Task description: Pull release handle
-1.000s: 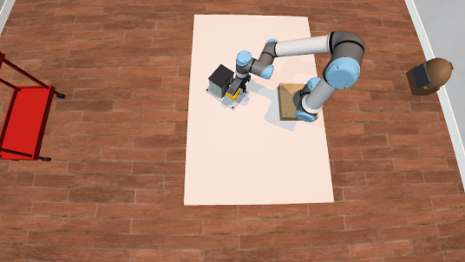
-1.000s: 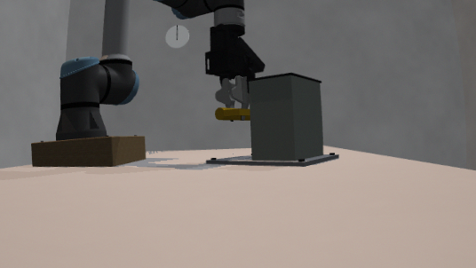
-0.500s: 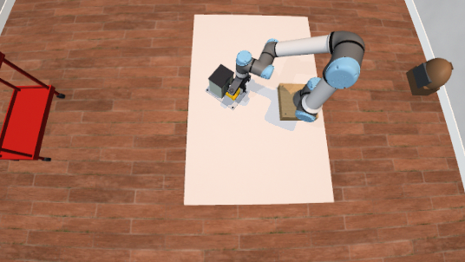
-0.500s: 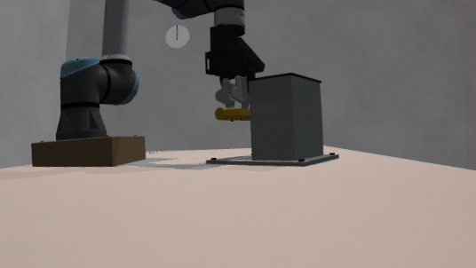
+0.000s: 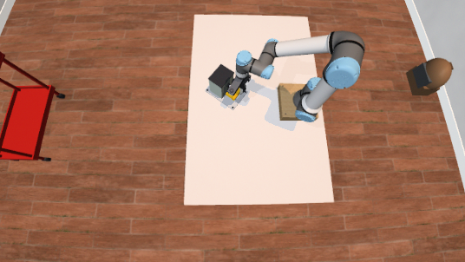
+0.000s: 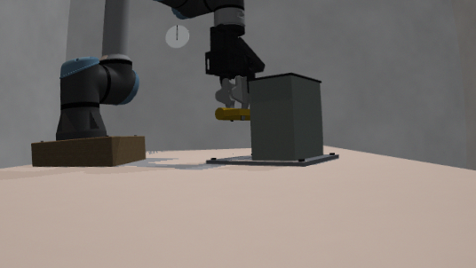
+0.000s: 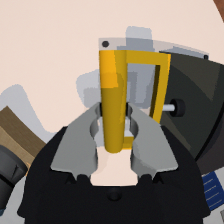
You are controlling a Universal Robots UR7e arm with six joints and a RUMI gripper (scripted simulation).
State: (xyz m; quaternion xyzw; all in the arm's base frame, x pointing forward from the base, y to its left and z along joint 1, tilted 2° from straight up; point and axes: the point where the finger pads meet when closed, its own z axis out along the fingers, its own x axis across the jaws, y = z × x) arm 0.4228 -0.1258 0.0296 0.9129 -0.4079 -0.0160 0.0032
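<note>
Wrist view: gripper (image 7: 114,131) clamped on the yellow handle (image 7: 113,100), one grey finger (image 7: 80,145) on each side of the grip bar, both touching it. Grip is the near leg of a yellow U-frame; far leg joins a thin silver rod (image 7: 169,107) that runs into the dark box (image 7: 195,105) on the right. Grey plate (image 7: 107,44) w/ a bolt head shows past the handle's far end.

Exterior view: gripper (image 6: 232,94) comes straight down from above, black body over pale fingers, holding the handle (image 6: 228,114) just left of the box (image 6: 286,117). Handle sits horizontal, well above the table (image 6: 249,213), sticking out from the box's left face. Can't tell how far it's pulled out. Box stands upright on a thin plate (image 6: 320,159) bolted at the corners. Arm's base (image 6: 82,124) stands on a wood block (image 6: 89,151) at the left, apart from the box.

Top view: gripper (image 5: 238,84) over the handle (image 5: 233,93), box (image 5: 220,80) just left of it, both on the left-far part of the table (image 5: 243,165). Arm (image 5: 304,45) reaches leftward from the block (image 5: 286,101). Brick floor (image 5: 108,195) around; red cart (image 5: 26,117) far left, brown-headed figure (image 5: 431,75) at the right wall.
</note>
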